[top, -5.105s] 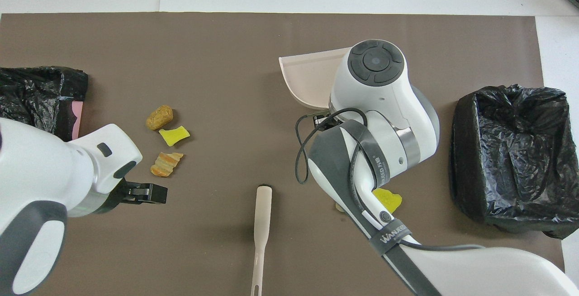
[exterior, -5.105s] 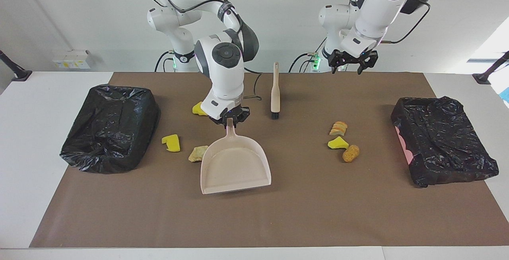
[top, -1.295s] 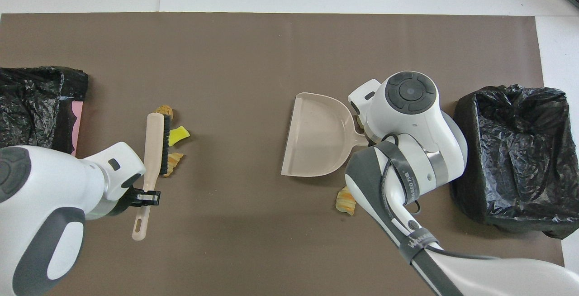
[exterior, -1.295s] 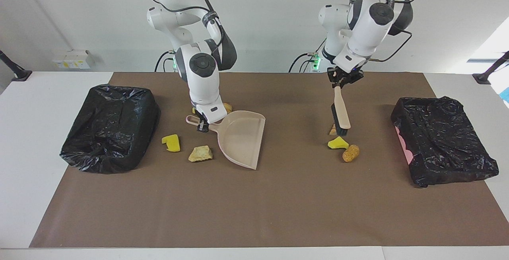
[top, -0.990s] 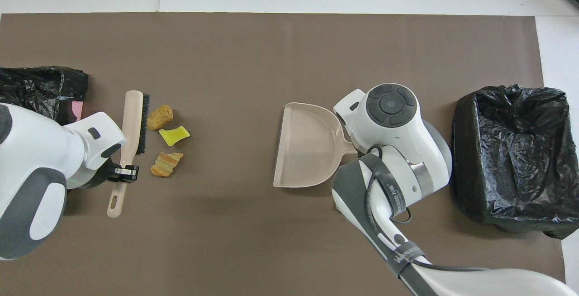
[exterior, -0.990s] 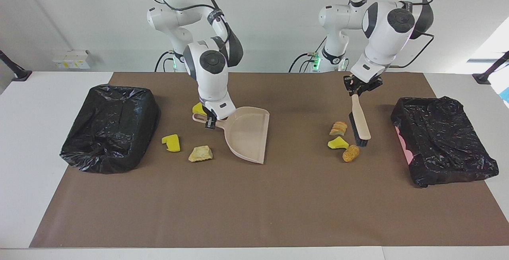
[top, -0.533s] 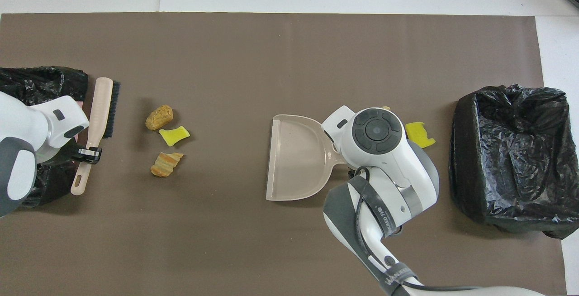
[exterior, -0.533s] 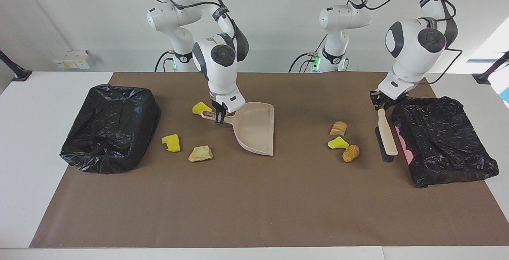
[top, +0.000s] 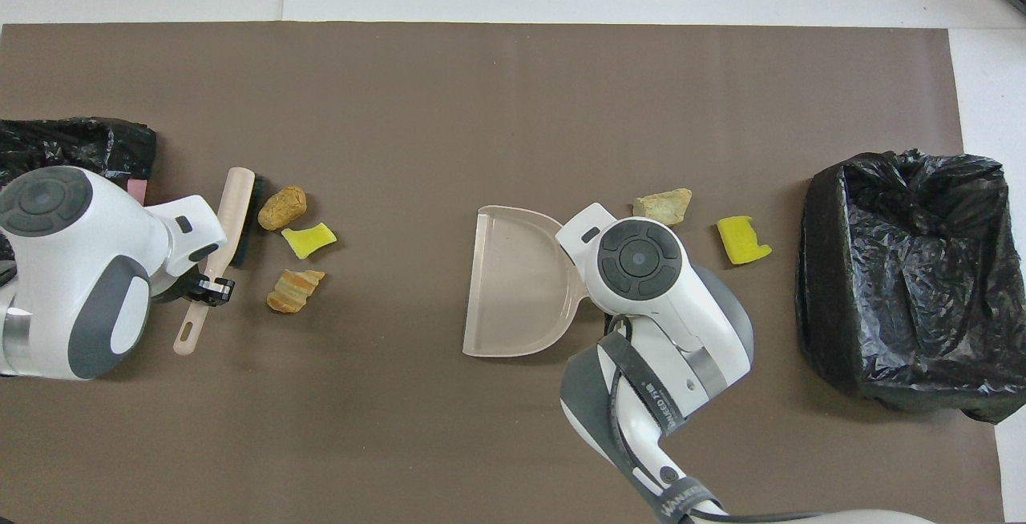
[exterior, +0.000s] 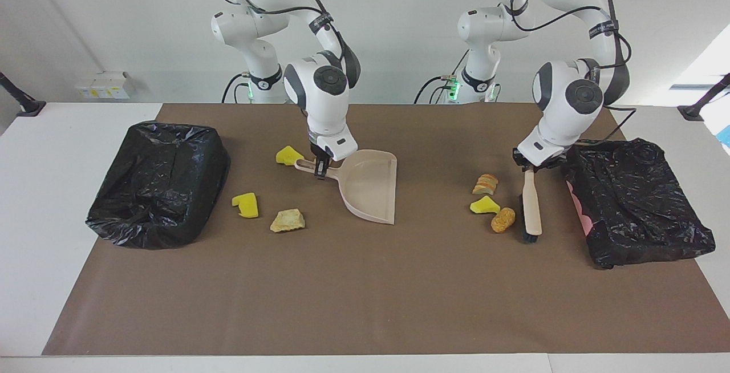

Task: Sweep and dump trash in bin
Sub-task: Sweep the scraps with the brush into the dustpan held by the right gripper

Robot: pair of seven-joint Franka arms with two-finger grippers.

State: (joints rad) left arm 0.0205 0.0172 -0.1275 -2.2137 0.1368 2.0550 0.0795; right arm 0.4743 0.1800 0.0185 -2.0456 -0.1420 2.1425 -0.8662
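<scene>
Three trash pieces lie together: a striped bread piece (exterior: 486,183), a yellow sponge (exterior: 485,206) and a brown lump (exterior: 503,219). My left gripper (exterior: 529,165) is shut on the handle of the beige brush (exterior: 532,207), whose black bristles stand right beside the brown lump (top: 281,207), on the side toward the left arm's end. My right gripper (exterior: 320,169) is shut on the handle of the beige dustpan (exterior: 370,193), held tilted over the middle of the mat with its mouth toward those pieces. Near the dustpan's handle lie a yellow sponge (exterior: 289,155), another (exterior: 246,204) and a tan chunk (exterior: 287,220).
A black bag-lined bin (exterior: 159,182) stands at the right arm's end of the brown mat (exterior: 365,293). A second one (exterior: 633,202), showing a pink wall, stands at the left arm's end, close beside the brush. White table surrounds the mat.
The left gripper swung the brush out toward the bin at its end, then back beside the brown lump. The right gripper shifted the dustpan slightly toward the three pieces and turned it.
</scene>
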